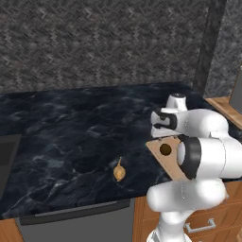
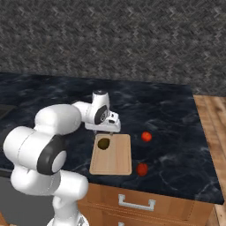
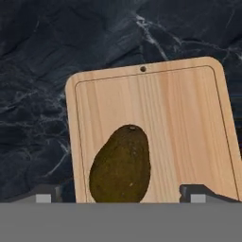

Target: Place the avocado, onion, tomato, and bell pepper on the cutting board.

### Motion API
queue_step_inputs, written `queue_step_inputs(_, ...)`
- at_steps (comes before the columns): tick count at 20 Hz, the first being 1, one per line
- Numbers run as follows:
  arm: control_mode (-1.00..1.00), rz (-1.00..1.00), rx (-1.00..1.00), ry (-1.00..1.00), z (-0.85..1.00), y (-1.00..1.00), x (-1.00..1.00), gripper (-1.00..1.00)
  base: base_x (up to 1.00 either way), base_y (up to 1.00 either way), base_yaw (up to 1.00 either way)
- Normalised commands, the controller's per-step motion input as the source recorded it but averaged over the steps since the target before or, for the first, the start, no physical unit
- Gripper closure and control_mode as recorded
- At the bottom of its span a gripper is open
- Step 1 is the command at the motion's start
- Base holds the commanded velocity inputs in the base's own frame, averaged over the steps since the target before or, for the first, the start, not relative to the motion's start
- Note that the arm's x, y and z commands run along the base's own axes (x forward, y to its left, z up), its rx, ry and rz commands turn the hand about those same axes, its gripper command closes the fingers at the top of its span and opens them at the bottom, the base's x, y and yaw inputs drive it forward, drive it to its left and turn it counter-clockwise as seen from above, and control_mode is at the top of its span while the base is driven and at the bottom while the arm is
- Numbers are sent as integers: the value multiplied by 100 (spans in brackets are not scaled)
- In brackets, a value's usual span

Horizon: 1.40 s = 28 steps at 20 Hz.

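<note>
From the left base view, the white arm reaches over a dark marbled counter (image 1: 71, 127). Part of the cutting board (image 1: 163, 158) shows past the arm, light tan wood, with the avocado (image 1: 165, 150) on it as a small dark olive ball. The onion (image 1: 119, 173), a tan-yellow bulb with a thin pointed stem, lies on the counter well apart from the board, toward the front edge.

From the right base view, the gripper (image 2: 107, 130) hangs just above the board's far end, over the avocado (image 2: 103, 143), which lies on the cutting board (image 2: 115, 160) near its far left corner. 2 shiny red balls sit on the counter right of the board: 1 (image 2: 146, 137) farther back and apart, the other (image 2: 141, 169) just beside the board's near right corner. Which is the tomato I cannot tell.

From the hand view, the avocado (image 3: 121, 166) looks pear-shaped, mottled olive-brown, with a small stem scar. It lies between the fingertips (image 3: 198, 194), which stand spread wide, clear of it and gripping nothing. The board (image 3: 189, 127) has rounded corners, a thin groove and a small hole. No writing is readable.
</note>
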Motion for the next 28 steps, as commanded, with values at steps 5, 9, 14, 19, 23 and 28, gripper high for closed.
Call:
queue_step_inputs(5, -100, 0, 2, -13, 63, 55, -70, -100, 0, 0, 0)
queue_step_inputs(9, -100, 0, 0, -6, 34, 90, -88, -100, 0, 0, 0)
queue_step_inputs(14, -100, 0, 0, -3, 19, 86, -91, -100, 0, 0, 0)
queue_step_inputs(19, -100, 0, 0, 0, 1, 70, -32, -100, 0, 0, 0)
queue_step_inputs(23, -100, 0, 0, 0, 0, 70, 0, -100, 0, 0, 0)
queue_step_inputs(28, -100, 0, 0, 4, 0, 76, 18, -100, 0, 0, 0)
